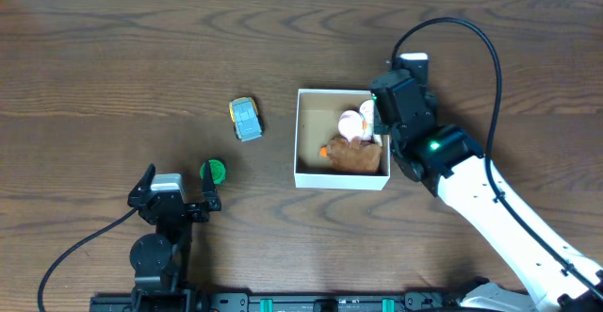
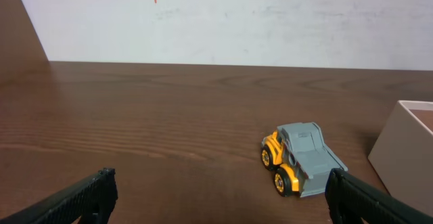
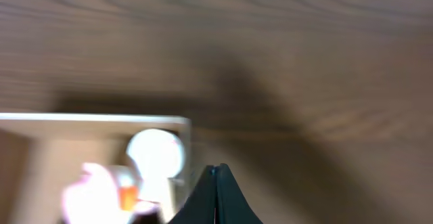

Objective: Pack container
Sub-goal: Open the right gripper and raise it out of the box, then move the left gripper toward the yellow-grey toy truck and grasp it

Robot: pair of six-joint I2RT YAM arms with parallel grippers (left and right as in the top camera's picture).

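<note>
The container (image 1: 311, 100), a shallow white box with a tan inside, sits at mid-table and holds a brown plush toy (image 1: 356, 156) and a white and pink toy (image 1: 352, 122). My right gripper (image 1: 374, 116) hovers over the box's right wall, its fingers shut together with nothing between them (image 3: 216, 174). The right wrist view is blurred and shows the box wall (image 3: 95, 120) and the white toy (image 3: 155, 153). A grey and yellow toy truck (image 1: 246, 119) stands left of the box. My left gripper (image 1: 177, 189) is open and empty, and the truck (image 2: 301, 160) lies ahead of it.
A small green round thing (image 1: 214, 171) lies beside my left gripper's right finger. The box corner (image 2: 406, 146) shows at the right edge of the left wrist view. Bare wooden table (image 1: 113, 67) extends to the left and far side.
</note>
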